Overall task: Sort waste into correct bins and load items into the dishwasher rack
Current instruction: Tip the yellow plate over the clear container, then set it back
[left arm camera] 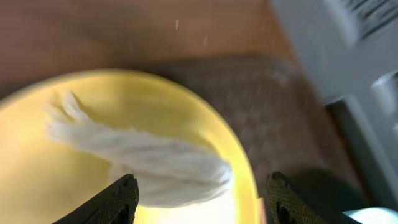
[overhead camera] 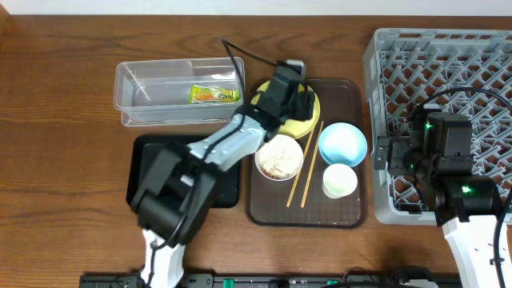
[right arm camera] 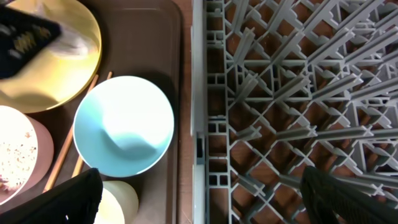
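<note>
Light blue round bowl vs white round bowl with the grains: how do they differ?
The light blue round bowl is empty; the white round bowl holds beige rice-like grains. In the overhead view the blue one lies right of the thin wooden chopsticks, the white one left. Both sit upright on the dark brown tray.

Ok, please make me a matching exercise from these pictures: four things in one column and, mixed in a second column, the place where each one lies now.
Things
1. snack wrapper
2. white scrap
3. rice grains
4. chopsticks

Places
A. on the yellow plate
B. in the white bowl
C. in the clear tub
D. flat on the brown tray

Right pairs: 1-C, 2-A, 3-B, 4-D.
</note>
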`<state>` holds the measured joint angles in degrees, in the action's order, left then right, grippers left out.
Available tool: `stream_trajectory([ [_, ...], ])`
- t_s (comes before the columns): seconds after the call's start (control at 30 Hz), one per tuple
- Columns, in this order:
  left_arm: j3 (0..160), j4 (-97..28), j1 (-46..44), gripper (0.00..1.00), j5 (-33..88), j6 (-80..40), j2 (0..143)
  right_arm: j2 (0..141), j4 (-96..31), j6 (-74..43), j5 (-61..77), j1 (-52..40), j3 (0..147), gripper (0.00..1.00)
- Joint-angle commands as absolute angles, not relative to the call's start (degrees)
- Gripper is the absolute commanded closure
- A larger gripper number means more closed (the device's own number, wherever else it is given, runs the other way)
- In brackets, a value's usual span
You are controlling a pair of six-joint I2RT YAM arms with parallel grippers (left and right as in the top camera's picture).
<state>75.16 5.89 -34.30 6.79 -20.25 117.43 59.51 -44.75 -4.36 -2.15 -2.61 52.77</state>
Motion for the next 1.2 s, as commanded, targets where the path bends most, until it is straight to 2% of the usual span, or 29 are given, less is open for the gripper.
stream_trajectory([
  [0.0, 75.6, 6.3, -34.7, 0.31, 5.3, -19.4, 119.4, 59.5, -44.7, -5.1, -1.8, -2.9, 53.9, 0.01],
  [0.13, 75.6, 6.1, -34.7, 0.32, 5.3, -19.4, 120.6, 59.5, -44.7, -5.1, -1.8, -2.9, 53.9, 0.01],
  [0.23, 75.6, 5.6, -34.7, 0.48, 5.3, -19.4, 120.7, 59.5, -44.7, -5.1, -1.7, -2.9, 53.9, 0.01],
  [0.3, 75.6, 5.4, -34.7, 0.54, 5.3, -19.4, 120.9, 59.5, -44.8, -5.1, -1.3, -2.9, 53.9, 0.01],
  [0.47, 75.6, 5.4, -34.7, 0.53, 5.3, -19.4, 122.6, 59.5, -44.8, -5.1, -1.0, -2.9, 53.9, 0.01],
  [0.57, 75.6, 5.4, -34.7, 0.45, 5.3, -19.4, 123.8, 59.5, -44.9, -5.1, -1.0, -2.9, 53.9, 0.01],
  [0.67, 75.6, 5.2, -34.7, 0.46, 5.3, -19.4, 124.0, 59.5, -45.0, -5.1, -1.0, -2.9, 53.9, 0.01],
  [0.7, 75.6, 5.3, -34.7, 0.52, 5.3, -19.4, 124.0, 59.5, -45.1, -5.1, -1.0, -2.9, 53.9, 0.01],
  [0.8, 75.6, 5.2, -34.5, 0.81, 5.3, -19.4, 123.0, 59.5, -45.0, -5.1, -1.0, -2.9, 53.9, 0.01],
  [0.87, 75.6, 4.7, -34.3, 0.93, 5.3, -19.4, 122.0, 59.5, -45.0, -5.1, -1.0, -2.9, 53.9, 0.01],
  [1.17, 75.6, -6.2, -30.8, 0.94, 5.3, -19.4, 110.4, 59.5, -45.0, -5.1, -1.0, -2.9, 53.9, 0.01],
])
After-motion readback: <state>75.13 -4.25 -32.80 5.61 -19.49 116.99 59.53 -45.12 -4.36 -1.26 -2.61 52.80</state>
